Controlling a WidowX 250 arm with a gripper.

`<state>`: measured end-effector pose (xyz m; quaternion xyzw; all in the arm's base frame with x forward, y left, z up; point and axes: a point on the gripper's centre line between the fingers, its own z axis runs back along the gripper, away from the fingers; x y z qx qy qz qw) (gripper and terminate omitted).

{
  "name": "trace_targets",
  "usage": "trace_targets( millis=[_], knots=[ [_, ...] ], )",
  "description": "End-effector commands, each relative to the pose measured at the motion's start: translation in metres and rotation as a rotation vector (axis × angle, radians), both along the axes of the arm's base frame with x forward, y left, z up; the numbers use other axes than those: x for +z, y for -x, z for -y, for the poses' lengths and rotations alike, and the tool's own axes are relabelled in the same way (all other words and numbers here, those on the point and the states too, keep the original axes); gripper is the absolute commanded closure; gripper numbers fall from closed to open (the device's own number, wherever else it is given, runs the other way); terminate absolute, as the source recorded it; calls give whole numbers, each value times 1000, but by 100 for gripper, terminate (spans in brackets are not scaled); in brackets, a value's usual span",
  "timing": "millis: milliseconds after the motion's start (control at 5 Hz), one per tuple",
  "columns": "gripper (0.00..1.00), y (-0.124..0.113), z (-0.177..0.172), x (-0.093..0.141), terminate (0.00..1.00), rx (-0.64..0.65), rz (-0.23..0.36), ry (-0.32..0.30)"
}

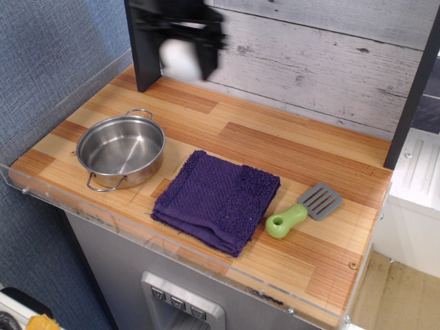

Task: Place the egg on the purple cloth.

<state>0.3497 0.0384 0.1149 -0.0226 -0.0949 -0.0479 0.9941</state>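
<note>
**Ana:** Observation.image has the black claw (180,58) up near the top edge, blurred, with the smooth white egg-shaped ball (176,58) clamped between its two dark jaws. So the egg is in the air, above the back of the striped wooden counter (289,148) and in front of the whitewashed plank wall (309,55).

**Ben:** And the dark purple folded terry cloth (216,199)?

**Ana:** Lying flat near the front edge, well apart from the egg, with nothing on it. The round steel pot (121,150) with wire handles sits empty to the cloth's left; a green-handled grey spatula (302,212) lies just beside the cloth on the right.

**Ben:** What worries you from here?

**Ana:** Mostly the grip. A smooth, rounded ball held by two narrow jaws can squirt out if the arm swings or brakes hard, and from that height I'd expect it to bounce off the wood and roll, perhaps to the clear guard at the counter's edge (103,220).

**Ben:** And at the cloth itself?

**Ana:** Releasing too high or near a fold could let it roll off the soft, uneven pile. Drifting left would put it back toward the pot; drifting right could nudge the spatula.
</note>
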Motion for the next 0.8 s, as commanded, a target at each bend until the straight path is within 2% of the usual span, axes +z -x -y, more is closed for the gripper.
trace_targets(
  millis=[0,200,400,600],
  knots=[
    [100,-29,67,-25,0,-87,-15,-36],
    [100,-7,68,-19,0,-107,-15,-64],
    [100,15,56,3,0,-85,25,-65],
    [100,37,49,14,0,-79,52,-58]
  ],
)
